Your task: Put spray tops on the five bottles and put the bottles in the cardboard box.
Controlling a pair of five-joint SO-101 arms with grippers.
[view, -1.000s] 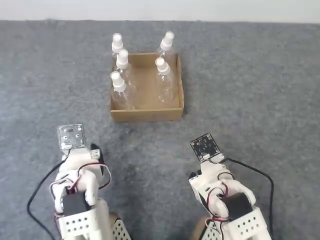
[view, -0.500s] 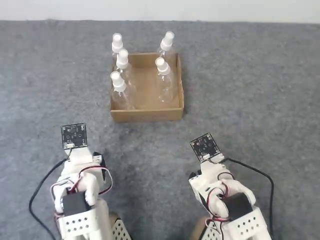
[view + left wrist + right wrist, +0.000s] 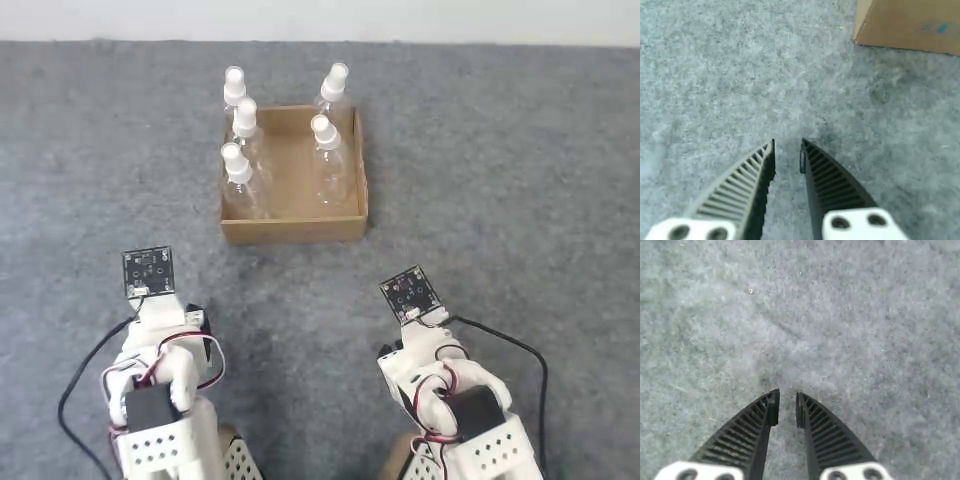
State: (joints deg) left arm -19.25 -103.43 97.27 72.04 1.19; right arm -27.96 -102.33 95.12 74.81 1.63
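On the far carpet (image 3: 500, 150), the box (image 3: 292, 228) holds three spray-topped bottles (image 3: 240, 185); two more stand at its back wall, inside or behind I cannot tell. Left gripper (image 3: 787, 142) hangs over carpet near a box corner, fingers a narrow gap apart, empty. Right gripper (image 3: 787, 392): fully shut, empty, over carpet.

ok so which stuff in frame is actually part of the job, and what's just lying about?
Job: cardboard box; five bottles, spray tops on; left gripper and right gripper, both empty.
Lying about: grey carpet; arm cables.
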